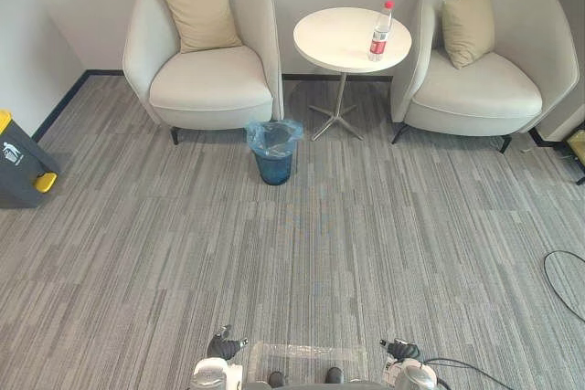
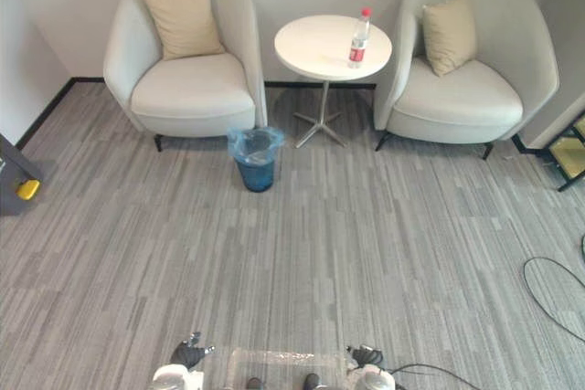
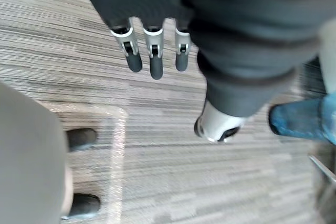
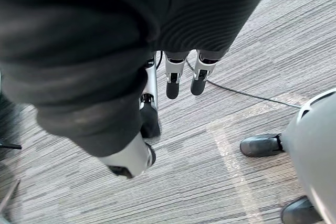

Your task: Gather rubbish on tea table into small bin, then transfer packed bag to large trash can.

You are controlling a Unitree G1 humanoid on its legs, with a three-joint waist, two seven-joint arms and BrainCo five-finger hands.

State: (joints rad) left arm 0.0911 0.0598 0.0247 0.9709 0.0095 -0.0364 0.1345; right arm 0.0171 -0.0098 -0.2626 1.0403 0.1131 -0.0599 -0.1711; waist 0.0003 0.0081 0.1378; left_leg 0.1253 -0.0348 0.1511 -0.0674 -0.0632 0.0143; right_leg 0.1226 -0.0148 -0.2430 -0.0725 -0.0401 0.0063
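A plastic bottle [image 1: 380, 32] stands upright on the round tea table [image 1: 334, 43], between two armchairs [image 1: 208, 52]. The small bin [image 1: 274, 151], lined with a blue bag, sits on the carpet [image 1: 302, 262] nearer the robot. A grey-and-yellow container [image 1: 20, 163], seemingly the large trash can, stands far left. The left hand [image 3: 152, 59] and the right hand [image 4: 172, 80] hang low with fingers straight, holding nothing.

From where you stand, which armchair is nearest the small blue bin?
The left armchair: the bin stands by its front corner; the right armchair is past the table.

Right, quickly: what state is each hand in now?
Left hand: open, fingers straight, holding nothing.
Right hand: open, holding nothing.
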